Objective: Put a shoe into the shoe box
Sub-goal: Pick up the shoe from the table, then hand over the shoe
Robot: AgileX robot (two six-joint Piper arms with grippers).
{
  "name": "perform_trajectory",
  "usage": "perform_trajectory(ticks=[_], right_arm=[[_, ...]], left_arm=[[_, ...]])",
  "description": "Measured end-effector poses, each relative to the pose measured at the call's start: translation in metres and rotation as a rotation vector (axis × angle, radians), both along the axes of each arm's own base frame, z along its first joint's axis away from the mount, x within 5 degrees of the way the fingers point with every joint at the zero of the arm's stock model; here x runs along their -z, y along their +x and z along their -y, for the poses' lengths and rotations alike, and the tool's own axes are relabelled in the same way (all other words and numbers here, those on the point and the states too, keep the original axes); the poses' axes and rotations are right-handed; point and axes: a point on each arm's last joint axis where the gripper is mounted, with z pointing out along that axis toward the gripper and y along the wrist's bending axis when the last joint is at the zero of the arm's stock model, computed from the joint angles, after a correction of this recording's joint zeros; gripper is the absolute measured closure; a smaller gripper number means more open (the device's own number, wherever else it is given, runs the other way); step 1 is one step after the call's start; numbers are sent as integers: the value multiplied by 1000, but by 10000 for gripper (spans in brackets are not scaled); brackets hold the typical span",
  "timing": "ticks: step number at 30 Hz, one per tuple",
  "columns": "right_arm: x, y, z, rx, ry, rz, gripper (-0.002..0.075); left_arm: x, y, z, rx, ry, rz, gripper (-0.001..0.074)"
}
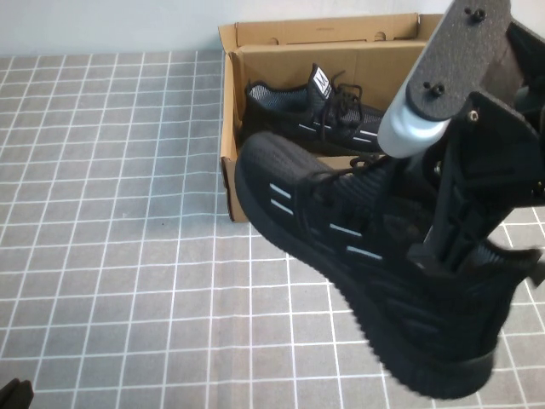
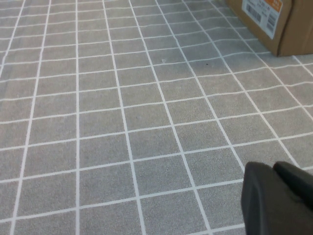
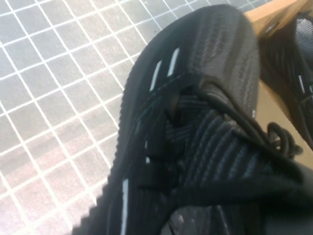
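A black mesh shoe (image 1: 341,247) with white side dashes hangs tilted in the air, toe pointing at the shoe box (image 1: 228,145). My right gripper (image 1: 438,251) is shut on the shoe's collar near the heel, and one fingertip shows on the shoe's outer side. In the right wrist view the held shoe (image 3: 205,98) fills most of the picture, with the box edge (image 3: 274,12) beyond its toe. The brown cardboard box stands open at the back, its flap upright. My left gripper (image 1: 15,394) sits shut and empty at the near left corner, shown as (image 2: 279,196) over bare mat.
An identical second sneaker (image 1: 306,115) lies inside the box along its far side, also seen in the right wrist view (image 3: 298,73). The table carries a grey mat with a white grid (image 1: 111,213). The box's labelled end (image 2: 274,24) shows far off in the left wrist view.
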Motion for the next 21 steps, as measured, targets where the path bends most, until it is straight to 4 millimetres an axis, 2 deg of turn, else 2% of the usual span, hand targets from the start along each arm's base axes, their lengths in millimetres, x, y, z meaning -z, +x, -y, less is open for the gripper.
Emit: perform_trajectory(ticks=[3,5,11,14,18,21], right_arm=[[0,-1,-1,-2,8,-8,732],[0,-1,-1,-4,15,-15,732],[0,-2,-2,3,38,-39,732],[0,-2,-2,16,47,-56,732],[0,-2,-2,49,71,-86,732],[0,-2,-2,60,82,-95,732]], left_arm=[[-2,0,0,0,-1,18,736],[-6,1,2,1,-66,58,736],[-24,3,6,-27,-482,158,736],[-30,4,4,-48,-606,200,736],[-35,3,5,-36,-659,185,736],[-60,-1,10,19,-652,144,736]])
